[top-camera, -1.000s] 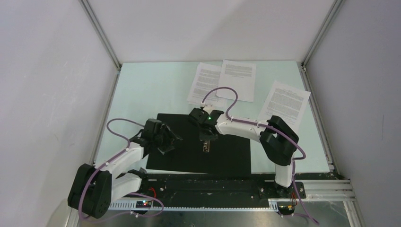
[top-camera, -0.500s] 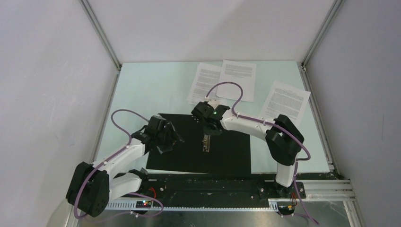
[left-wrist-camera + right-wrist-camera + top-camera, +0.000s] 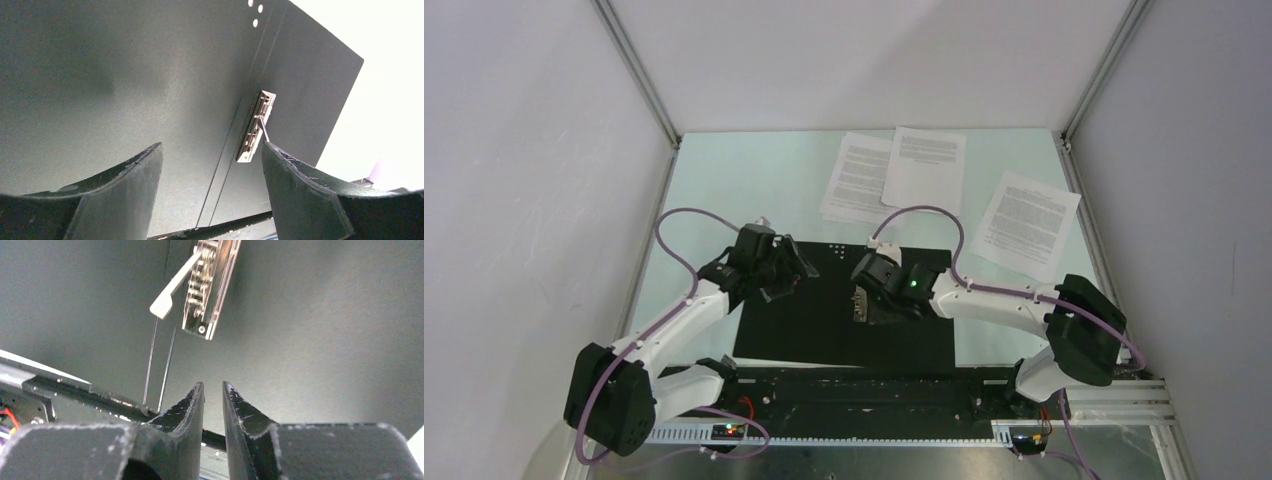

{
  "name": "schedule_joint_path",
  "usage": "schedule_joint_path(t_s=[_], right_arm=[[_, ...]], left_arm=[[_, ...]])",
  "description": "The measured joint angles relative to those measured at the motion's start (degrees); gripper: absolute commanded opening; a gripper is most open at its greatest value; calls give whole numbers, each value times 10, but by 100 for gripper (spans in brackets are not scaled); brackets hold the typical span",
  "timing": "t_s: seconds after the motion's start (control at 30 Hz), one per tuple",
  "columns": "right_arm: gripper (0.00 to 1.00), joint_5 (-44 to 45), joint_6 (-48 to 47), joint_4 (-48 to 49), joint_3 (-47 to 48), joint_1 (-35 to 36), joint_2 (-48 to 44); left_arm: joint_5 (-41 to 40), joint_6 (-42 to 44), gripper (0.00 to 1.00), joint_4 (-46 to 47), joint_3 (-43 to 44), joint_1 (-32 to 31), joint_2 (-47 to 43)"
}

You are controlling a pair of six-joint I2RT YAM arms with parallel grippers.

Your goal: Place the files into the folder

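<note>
The folder (image 3: 804, 330) lies open on the table, black inside up, with its metal clip (image 3: 860, 303) near the middle. Three white printed files lie beyond it: two overlapping at the far middle (image 3: 856, 180) (image 3: 926, 170), one at the far right (image 3: 1027, 223). My left gripper (image 3: 792, 280) is open and empty above the folder's far left part; its wrist view shows the black inside (image 3: 125, 75) and the clip (image 3: 256, 127). My right gripper (image 3: 879, 305) is shut and empty, just right of the clip. Its wrist view (image 3: 213, 385) shows the clip (image 3: 212, 290) with its lever (image 3: 165, 300) raised.
White enclosure walls with metal posts surround the pale green table (image 3: 744, 190). A black rail (image 3: 874, 385) with both arm bases runs along the near edge. Purple cables loop over each arm.
My right arm has swung from the clip's far side round to its right side, nearer the front. My left gripper has moved a little farther along the folder's left part.
</note>
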Motion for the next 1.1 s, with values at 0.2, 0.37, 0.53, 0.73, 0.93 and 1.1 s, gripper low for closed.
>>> schedule_joint_path(t_s=[0.2,0.37,0.53,0.73,0.93,1.1], right_arm=[[22,-70,21,120,-88,3,-15],[22,-102,32,209,-106,-8,-17],[22,-120,45,283,-110,-35,-17],[22,-137,49,344,-110,-88,-3],[22,-143,47,361,-110,-126,11],[20,-132,44,340,-110,-125,3]], left_arm=[[-2,0,78,-9,9,0,9],[-11,0,77,-23,12,0,9],[-16,1,78,-38,25,0,6],[-20,11,78,-48,43,0,2],[-21,15,78,-58,45,0,2],[-22,16,78,-63,45,0,1]])
